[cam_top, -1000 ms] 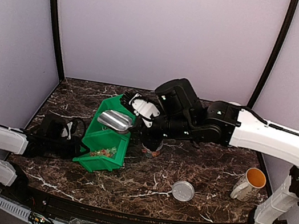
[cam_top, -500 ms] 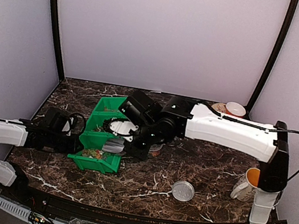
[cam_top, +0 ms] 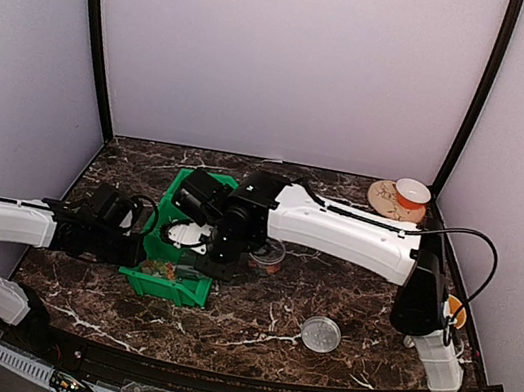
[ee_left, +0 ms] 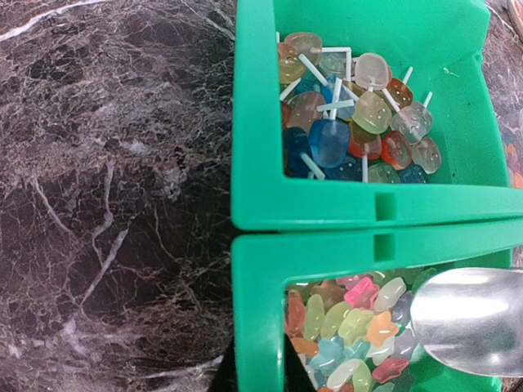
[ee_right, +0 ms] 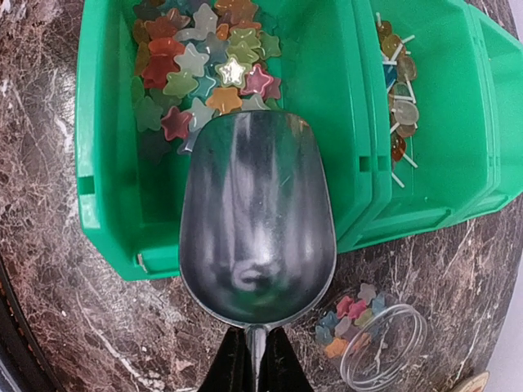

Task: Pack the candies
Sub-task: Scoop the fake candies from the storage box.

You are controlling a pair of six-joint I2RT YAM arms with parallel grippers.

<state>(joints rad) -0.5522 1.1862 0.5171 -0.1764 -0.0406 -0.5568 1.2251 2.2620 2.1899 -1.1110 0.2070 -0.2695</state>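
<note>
Reading from the left, we see the left gripper (ee_left: 255,377) pinched on the wall of the near green bin (ee_right: 106,163), steadying it. We judge that a slip there would let the bin skid or tip as the scoop (ee_right: 257,212) drives in, and that a hard push could ride candies (ee_right: 204,65) over the rim. The candies lie heaped in this bin just beyond the scoop's lip, toward the left. The bowl is empty. The right gripper (ee_right: 256,359) clamps the scoop's handle, and the jar (ee_right: 384,347) stands to the right.
</note>
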